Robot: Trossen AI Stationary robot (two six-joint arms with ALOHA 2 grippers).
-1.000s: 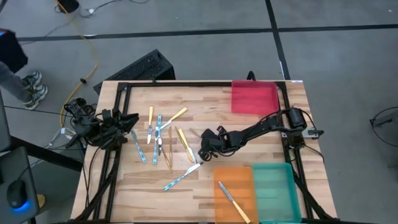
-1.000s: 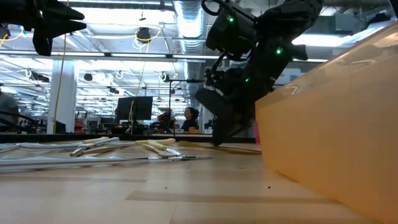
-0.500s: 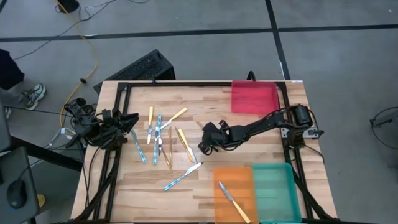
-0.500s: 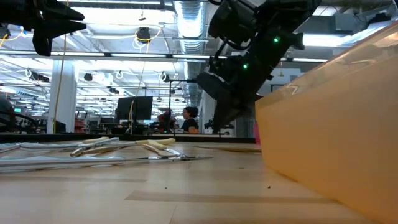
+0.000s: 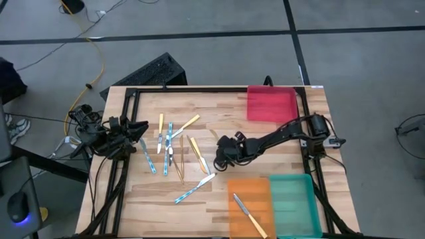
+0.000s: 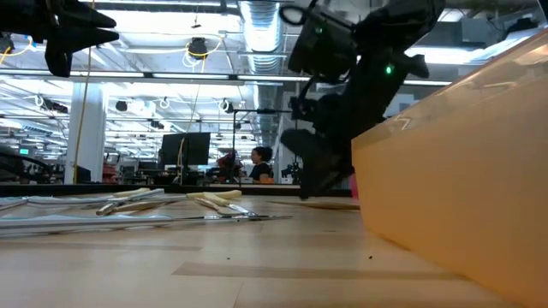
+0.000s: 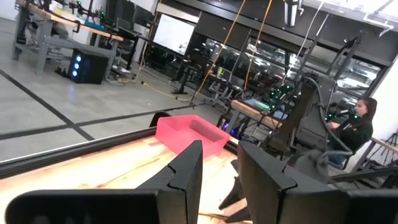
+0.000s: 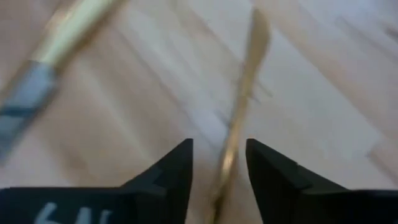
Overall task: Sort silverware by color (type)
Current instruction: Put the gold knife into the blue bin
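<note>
The right gripper (image 5: 219, 154) hangs low over the middle of the counter (image 5: 219, 109), just right of the scattered silverware (image 5: 171, 147). In the right wrist view its fingers (image 8: 168, 171) stand apart, with a thin tan wooden utensil (image 8: 239, 106) running up from the gap between them and lying flat on the wood; nothing is clamped. A yellow-handled piece with a silver end (image 8: 43, 68) lies off to one side in that view.

The rest of the silverware is spread across the left-centre of the overhead picture: blue-handled and yellow-handled pieces and plain tan ones, some crossing or touching. One yellow-handled piece (image 5: 250, 214) already lies in the orange tray (image 5: 239, 189) at lower centre. The teal tray (image 5: 293, 199) beside it and the red tray (image 5: 271, 103) at upper right look bare.

The left gripper (image 5: 136, 127) waits at the left edge of the counter, its fingers (image 7: 186, 171) slightly apart and holding nothing.

These utensils look light, stiff and thin, and lie flush on the wood, so they are likely to skid or pivot when nudged. A pinch across the narrow handle near mid-length, fingers straddling it and pressed close to the surface, seems the safest hold; a grip near one end would probably let it swing.
</note>
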